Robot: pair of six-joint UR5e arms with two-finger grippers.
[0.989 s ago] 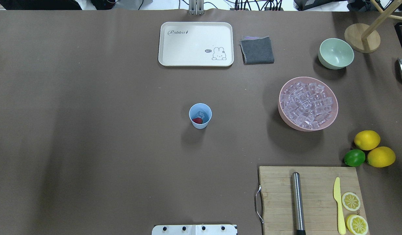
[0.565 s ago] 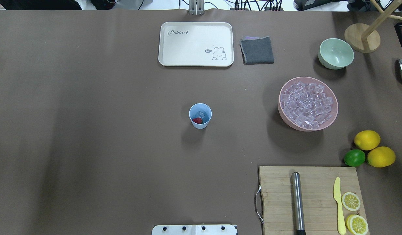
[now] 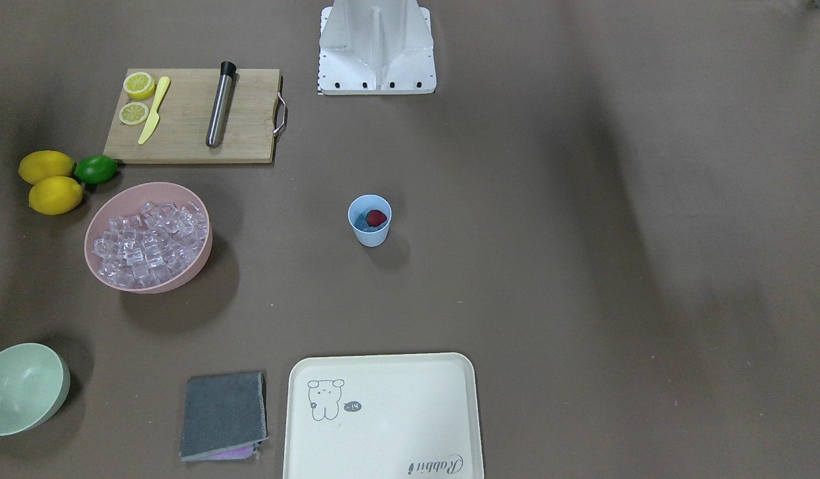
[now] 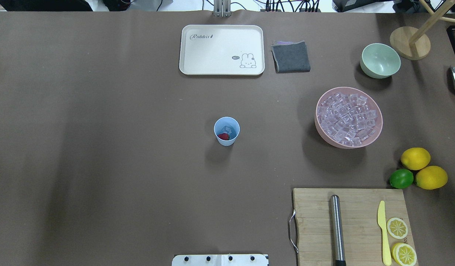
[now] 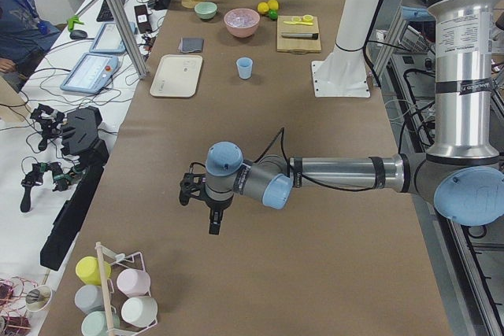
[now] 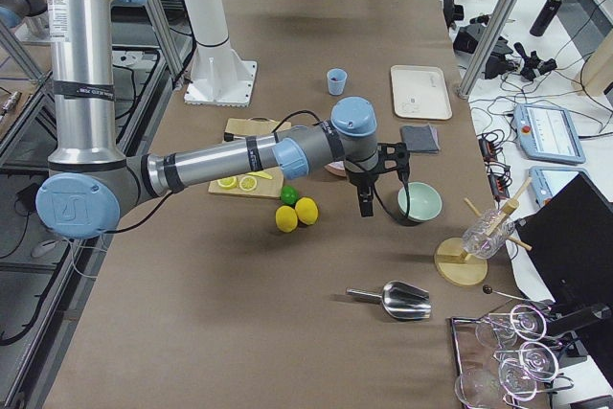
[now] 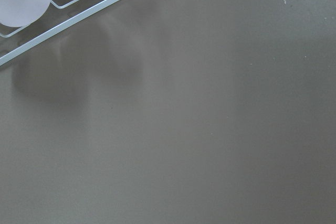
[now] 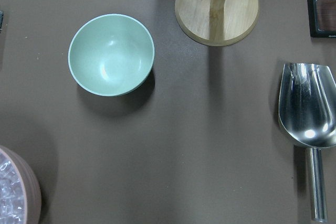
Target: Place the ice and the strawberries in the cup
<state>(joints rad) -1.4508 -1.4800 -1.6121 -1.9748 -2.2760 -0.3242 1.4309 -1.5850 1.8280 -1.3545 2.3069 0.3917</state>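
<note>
Ice fills the pink bowl on the robot's right, only the side views show the left gripper and right gripper hanging over the table's ends, whether open or closed I cannot tell, and the overhead and front-facing views show the mid-table cup holding more ice and the strawberry.

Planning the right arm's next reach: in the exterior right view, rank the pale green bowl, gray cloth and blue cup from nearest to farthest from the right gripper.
From the right gripper:
1. pale green bowl, just beside it, on the operators' side.
2. gray cloth, beyond the bowl along that edge.
3. cup, farthest, mid-table.
</note>
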